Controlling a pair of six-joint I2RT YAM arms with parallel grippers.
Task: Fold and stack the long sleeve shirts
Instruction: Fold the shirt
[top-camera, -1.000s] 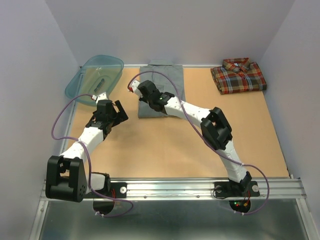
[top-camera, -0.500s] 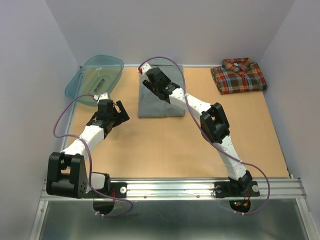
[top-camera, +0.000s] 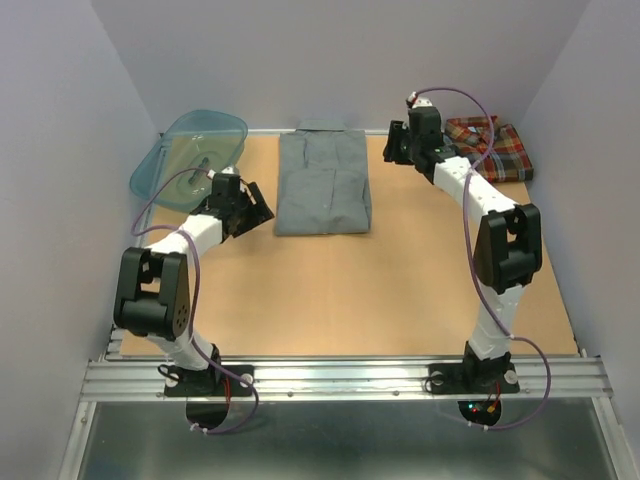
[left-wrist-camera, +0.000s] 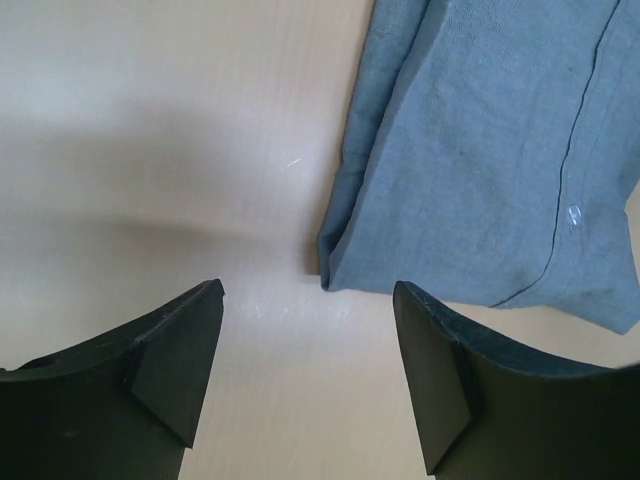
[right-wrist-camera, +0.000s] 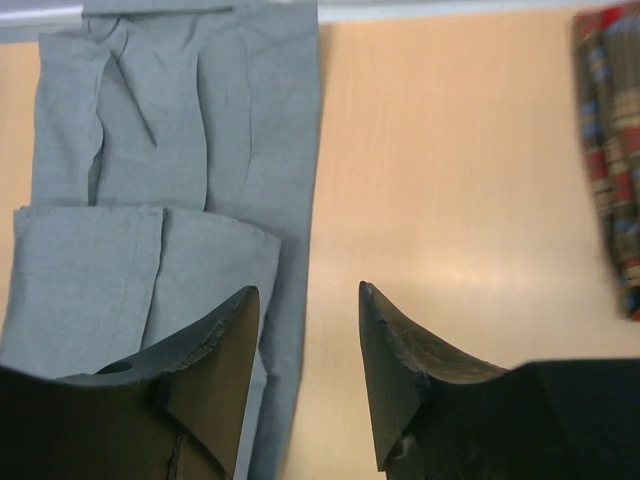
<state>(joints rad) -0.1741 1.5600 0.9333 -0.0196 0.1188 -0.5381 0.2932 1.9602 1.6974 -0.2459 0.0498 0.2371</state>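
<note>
Your left gripper (left-wrist-camera: 310, 300) hangs empty over bare bench (top-camera: 400, 280), its fingers (left-wrist-camera: 170, 370) wide apart, just off the near left corner of the grey shirt (top-camera: 323, 185), which lies folded at the middle of the far edge. Your right gripper (right-wrist-camera: 308, 295), fingers (right-wrist-camera: 410, 380) parted and holding nothing, hangs between that shirt and the plaid shirt (top-camera: 500, 155), folded in the far right corner.

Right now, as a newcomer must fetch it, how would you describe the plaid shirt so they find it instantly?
Start at the tan table, then its far right corner. The plaid shirt lies folded there; its red, orange and blue checks separate it from the plain grey shirt.
</note>
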